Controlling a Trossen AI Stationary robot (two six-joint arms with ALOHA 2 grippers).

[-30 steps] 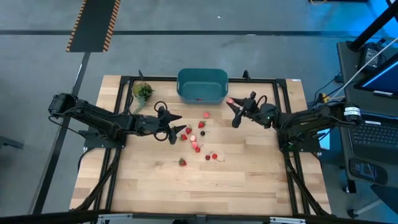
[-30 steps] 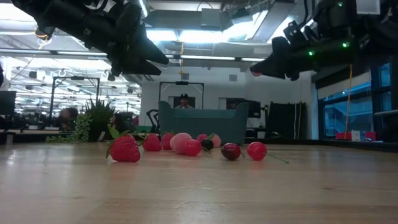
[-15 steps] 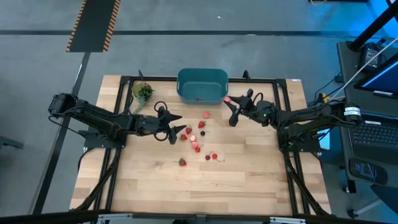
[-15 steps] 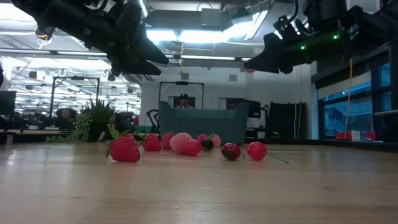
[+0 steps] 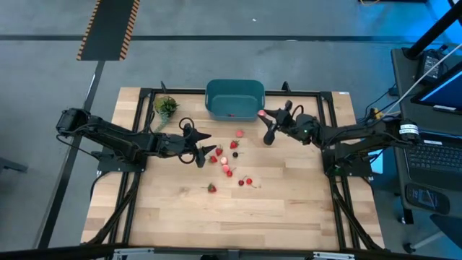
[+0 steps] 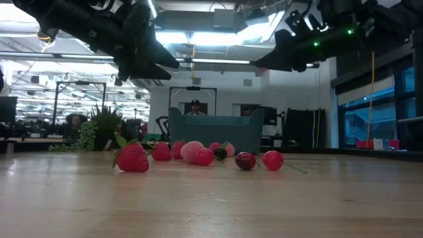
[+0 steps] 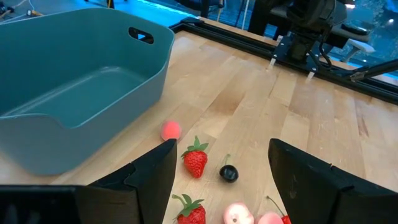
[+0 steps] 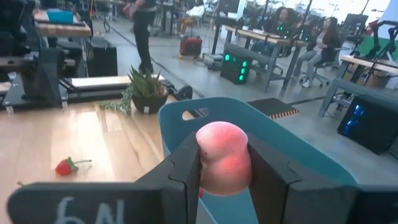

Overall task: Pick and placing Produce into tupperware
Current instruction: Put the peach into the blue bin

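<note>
One pink piece (image 8: 222, 158), seemingly peach-like, sits pinched in right gripper (image 8: 222, 180) above tupperware (image 8: 311, 163).

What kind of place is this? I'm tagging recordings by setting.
Probably a robotics lab in an open-plan workshop: a wooden table framed in black rails, workbenches with seated people behind, and a laptop beside the rig.
</note>
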